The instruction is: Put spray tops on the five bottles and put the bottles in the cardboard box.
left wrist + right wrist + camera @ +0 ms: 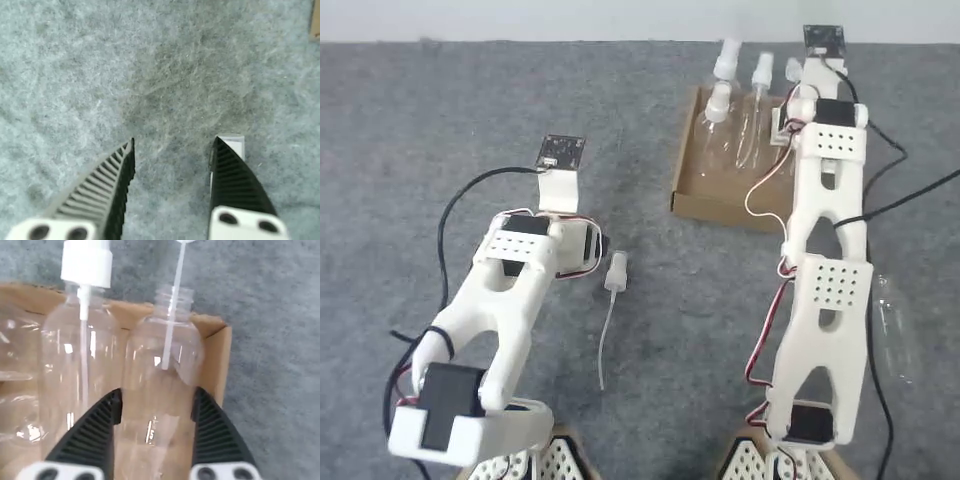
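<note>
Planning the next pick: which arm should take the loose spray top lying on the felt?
Left. The left gripper is open and hangs right beside the spray top. The right gripper is across the table, closed on a bottle in the cardboard box.

We see the cardboard box at the back of the grey worktop, with clear bottles lying inside. The right arm stretches over it. A loose spray top lies on the worktop between the two arms, and one more bottle lies beside the right arm.
</note>
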